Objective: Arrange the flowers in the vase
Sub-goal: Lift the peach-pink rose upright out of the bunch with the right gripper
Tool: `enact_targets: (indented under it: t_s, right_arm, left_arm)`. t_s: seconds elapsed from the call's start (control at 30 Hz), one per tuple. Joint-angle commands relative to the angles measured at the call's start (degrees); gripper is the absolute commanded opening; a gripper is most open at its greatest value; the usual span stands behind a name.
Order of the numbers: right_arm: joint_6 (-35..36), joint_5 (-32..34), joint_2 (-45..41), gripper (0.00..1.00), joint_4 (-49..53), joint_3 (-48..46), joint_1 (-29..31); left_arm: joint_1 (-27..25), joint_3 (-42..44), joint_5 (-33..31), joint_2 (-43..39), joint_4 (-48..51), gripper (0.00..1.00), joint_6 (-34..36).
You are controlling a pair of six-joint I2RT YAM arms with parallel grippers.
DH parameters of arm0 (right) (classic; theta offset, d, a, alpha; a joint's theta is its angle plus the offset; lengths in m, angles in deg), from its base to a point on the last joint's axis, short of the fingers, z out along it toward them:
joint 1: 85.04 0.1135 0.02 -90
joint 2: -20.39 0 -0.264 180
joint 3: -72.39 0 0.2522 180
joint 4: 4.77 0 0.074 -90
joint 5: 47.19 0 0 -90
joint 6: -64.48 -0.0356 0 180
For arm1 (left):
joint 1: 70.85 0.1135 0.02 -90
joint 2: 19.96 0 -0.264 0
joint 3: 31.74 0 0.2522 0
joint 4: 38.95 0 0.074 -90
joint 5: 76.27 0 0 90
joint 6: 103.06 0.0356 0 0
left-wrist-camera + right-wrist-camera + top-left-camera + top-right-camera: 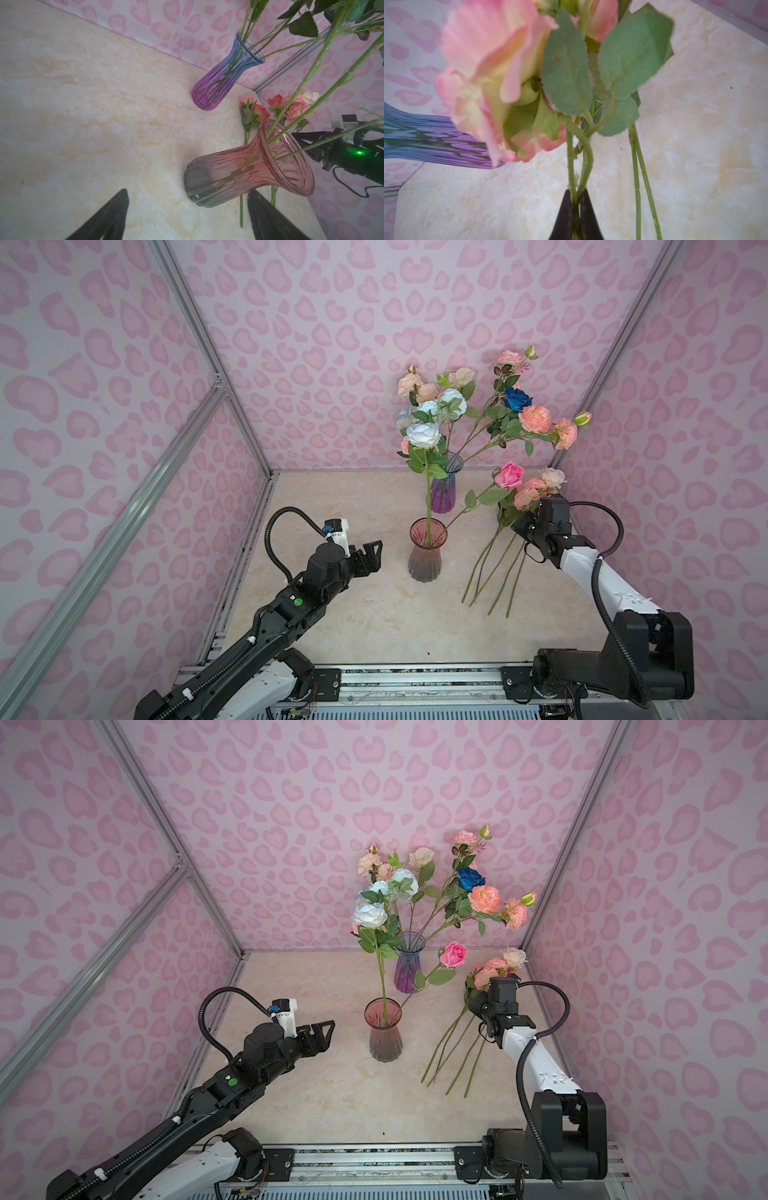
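— Why is the right tool (576, 194) clenched on that stem (570, 162)?
— Probably to lift it from the flowers (494, 560) lying right of the pink vase (428, 549). The left tool (374, 558) hangs released, left of it.

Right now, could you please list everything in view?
back vase: one, blue-to-purple, table rear
front vase: one, pink-to-grey, table centre
back bouquet: many stems, peach, cream, pale blue, one deep blue, in back vase
front flowers: two, white and pink, in front vase
loose flowers: about four stems, pink-peach, lying at right
table: one, cream marble
left gripper: black, open, beside front vase
right gripper: black, fingers shut on a loose stem
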Motion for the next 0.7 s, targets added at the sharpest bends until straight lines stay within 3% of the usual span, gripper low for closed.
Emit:
enact_targets:
  t_s: [0.0, 0.23, 0.67]
  right_arm:
    - [0.6, -3.1, -2.7, 0.00, 0.1, -0.6, 0.2]
    - [0.3, -7.6, -9.5, 0.00, -1.2, -1.3, 0.2]
    - [2.3, -7.8, -19.8, 0.00, -2.5, -0.7, 1.9]
  left_arm:
    - [0.0, -1.1, 1.2, 0.0, -0.2, 0.90, -0.2]
    - [0.0, -1.4, 1.3, -0.9, 0.5, 0.90, -0.8]
    - [0.0, -0.4, -1.5, -5.4, 3.0, 0.90, -1.4]
